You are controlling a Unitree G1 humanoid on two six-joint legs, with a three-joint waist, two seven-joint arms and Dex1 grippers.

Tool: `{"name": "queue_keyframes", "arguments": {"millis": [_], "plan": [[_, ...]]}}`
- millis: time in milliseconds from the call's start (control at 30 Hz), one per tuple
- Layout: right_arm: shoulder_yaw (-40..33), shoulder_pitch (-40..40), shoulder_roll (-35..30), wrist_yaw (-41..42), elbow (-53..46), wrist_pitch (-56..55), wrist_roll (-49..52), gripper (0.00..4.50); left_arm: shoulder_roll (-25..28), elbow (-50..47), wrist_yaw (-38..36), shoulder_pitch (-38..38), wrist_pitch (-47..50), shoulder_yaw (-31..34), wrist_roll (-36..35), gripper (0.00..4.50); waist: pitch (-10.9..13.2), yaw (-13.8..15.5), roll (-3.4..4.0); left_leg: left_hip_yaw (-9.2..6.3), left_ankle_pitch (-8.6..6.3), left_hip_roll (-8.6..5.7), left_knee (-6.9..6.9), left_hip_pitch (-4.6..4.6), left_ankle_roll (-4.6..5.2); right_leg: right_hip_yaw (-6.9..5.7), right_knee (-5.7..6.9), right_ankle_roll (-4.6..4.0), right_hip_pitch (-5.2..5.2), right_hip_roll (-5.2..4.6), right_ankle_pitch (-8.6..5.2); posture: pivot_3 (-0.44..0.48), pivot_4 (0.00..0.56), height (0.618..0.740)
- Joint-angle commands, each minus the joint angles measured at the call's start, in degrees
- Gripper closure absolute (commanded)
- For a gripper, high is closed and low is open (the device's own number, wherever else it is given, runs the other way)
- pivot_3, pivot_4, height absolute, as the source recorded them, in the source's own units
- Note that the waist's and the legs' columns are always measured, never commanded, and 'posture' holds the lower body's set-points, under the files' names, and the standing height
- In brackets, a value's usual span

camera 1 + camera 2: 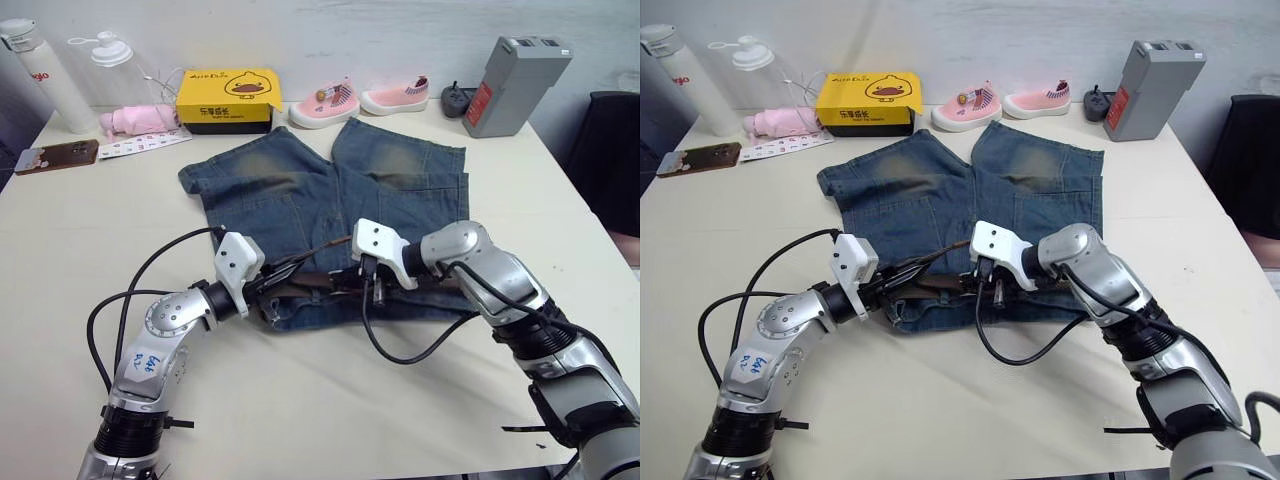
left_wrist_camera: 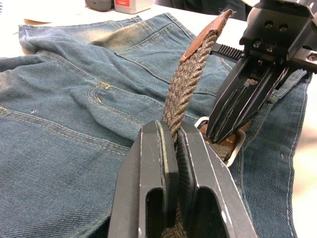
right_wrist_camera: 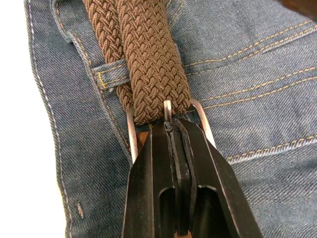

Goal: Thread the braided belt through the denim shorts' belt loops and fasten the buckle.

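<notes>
1. A lab-like test room: a plain cream table (image 1: 300,420) stands against a bare white wall (image 1: 330,30).
2. Mixed props line the far edge: yellow box (image 1: 228,98), pink shoes (image 1: 360,100), bottles (image 1: 45,75), phone (image 1: 55,156), grey battery pack (image 1: 515,85).

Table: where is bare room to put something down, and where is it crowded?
The table is bare between the arms, in front of the denim shorts, and along its right side, between the shorts and the edge. The far edge is crowded: bottles, yellow box, pink shoes, grey box. The waistband is crowded too, with both pincers at the braided belt.
</notes>
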Motion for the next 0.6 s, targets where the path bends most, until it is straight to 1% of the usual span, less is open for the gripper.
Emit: {"name": "queue_keyframes", "arguments": {"millis": [33, 133, 200, 267, 333, 433, 533, 600], "plan": [[4.67, -0.58, 1.39, 0.69, 3.07, -0.07, -3.24, 4.47, -0.17, -0.82, 0.05, -0.48, -1.46, 1.04, -0.14, 4.50, 0.00, -0.02, 0.00, 0.00, 0.00, 0.00, 0.00, 0.01, 0.00, 0.00, 0.00, 0.00, 0.00, 0.00, 0.00, 0.000, 0.150, 0.658], [8.40, -2.46, 2.27, 2.86, 5.68, 1.12, -4.80, 4.47, -0.06, -0.51, -0.26, -0.89, -1.64, 1.03, -0.14, 4.50, 0.00, -0.08, 0.00, 0.02, 0.00, 0.00, 0.00, 0.04, -0.01, 0.01, 0.00, 0.00, 0.01, 0.00, 0.00, 0.000, 0.150, 0.658], [11.23, -3.74, 2.32, 5.72, 6.99, 1.81, -5.54, 4.47, 0.12, -0.06, -0.49, -1.52, -1.73, 1.17, -0.13, 4.50, 0.00, -0.13, 0.01, 0.04, 0.00, 0.00, 0.00, 0.07, -0.01, 0.04, -0.01, 0.00, 0.01, 0.00, 0.00, 0.000, 0.150, 0.658], [12.56, -4.32, 2.48, 7.16, 7.71, 1.82, -6.02, 4.47, 0.34, 0.29, -0.75, -1.99, -1.90, 1.28, -0.06, 4.50, -0.02, -0.19, 0.02, 0.04, 0.01, 0.00, 0.00, 0.10, -0.03, 0.05, -0.01, -0.01, 0.02, 0.00, 0.00, 0.000, 0.150, 0.658], [15.77, -5.53, 3.76, 8.70, 10.39, 0.88, -8.14, 4.47, 1.34, 1.02, -1.67, -3.62, -1.92, 2.08, -0.38, 4.50, -0.09, -0.34, 0.00, 0.03, 0.04, 0.01, 0.01, 0.18, -0.09, 0.06, 0.01, -0.07, 0.03, 0.02, -0.02, 0.000, 0.150, 0.658], [18.67, -6.53, 5.99, 10.35, 13.31, 0.38, -10.24, 4.47, 2.94, 2.68, -3.11, -6.27, -2.40, 3.11, -0.50, 4.50, -0.20, -0.72, -0.08, 0.03, 0.04, 0.01, -0.01, 0.23, -0.11, 0.03, 0.02, -0.09, 0.07, 0.05, -0.04, 0.000, 0.150, 0.658], [22.18, -5.90, 6.44, 11.85, 14.57, -0.66, -12.91, 4.47, 4.72, 4.28, -5.26, -9.49, -2.22, 3.90, -1.26, 4.50, -0.37, -1.33, -0.16, -0.02, 0.04, 0.03, -0.03, 0.30, -0.15, -0.01, 0.07, -0.12, 0.17, 0.09, -0.05, 0.000, 0.150, 0.658], [23.51, -5.14, 6.99, 11.93, 16.14, -1.60, -14.89, 4.47, 6.12, 5.23, -7.99, -12.19, -1.87, 3.69, -2.18, 4.50, -0.37, -1.46, -0.16, -0.01, 0.01, 0.05, -0.19, 0.67, -0.21, -0.03, 0.04, -0.14, 0.53, 0.13, -0.06, 0.000, 0.150, 0.658]]}}
